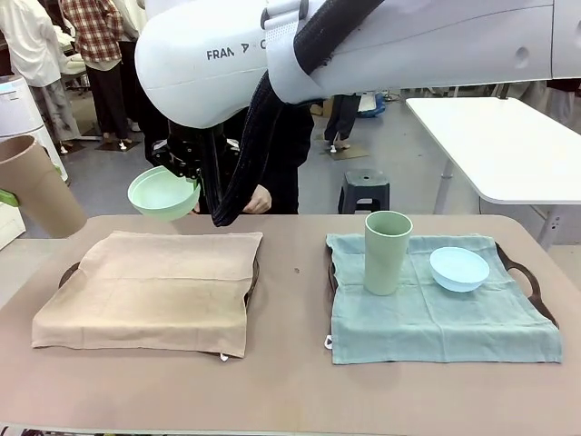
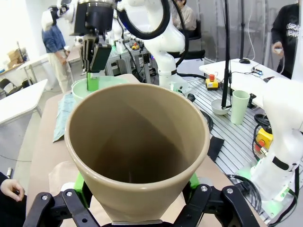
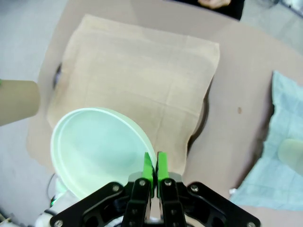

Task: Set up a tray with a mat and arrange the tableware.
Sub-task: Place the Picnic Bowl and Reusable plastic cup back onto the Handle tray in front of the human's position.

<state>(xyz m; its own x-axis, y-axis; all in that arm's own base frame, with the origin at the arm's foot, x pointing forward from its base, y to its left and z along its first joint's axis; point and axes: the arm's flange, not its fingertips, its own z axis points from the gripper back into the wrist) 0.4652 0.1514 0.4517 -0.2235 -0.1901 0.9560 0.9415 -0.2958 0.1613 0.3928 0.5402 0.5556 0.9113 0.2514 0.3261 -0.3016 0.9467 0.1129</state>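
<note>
Two mat-covered trays on a tan table (image 1: 290, 400), both our arms holding tableware aloft.

Behind the table we see an open workroom with a white table (image 1: 508, 145) and people standing. Our right gripper (image 3: 152, 172) is clenched on the rim of the mint bowl (image 1: 163, 193), the tan mat (image 1: 154, 286) below it. Our left gripper (image 2: 137, 201) grasps the tan tumbler (image 2: 137, 146) with jaws wide. Off beyond the right gripper, the green tumbler (image 1: 388, 252) and blue bowl (image 1: 458, 269) sit on the blue-green mat (image 1: 436, 318).
</note>
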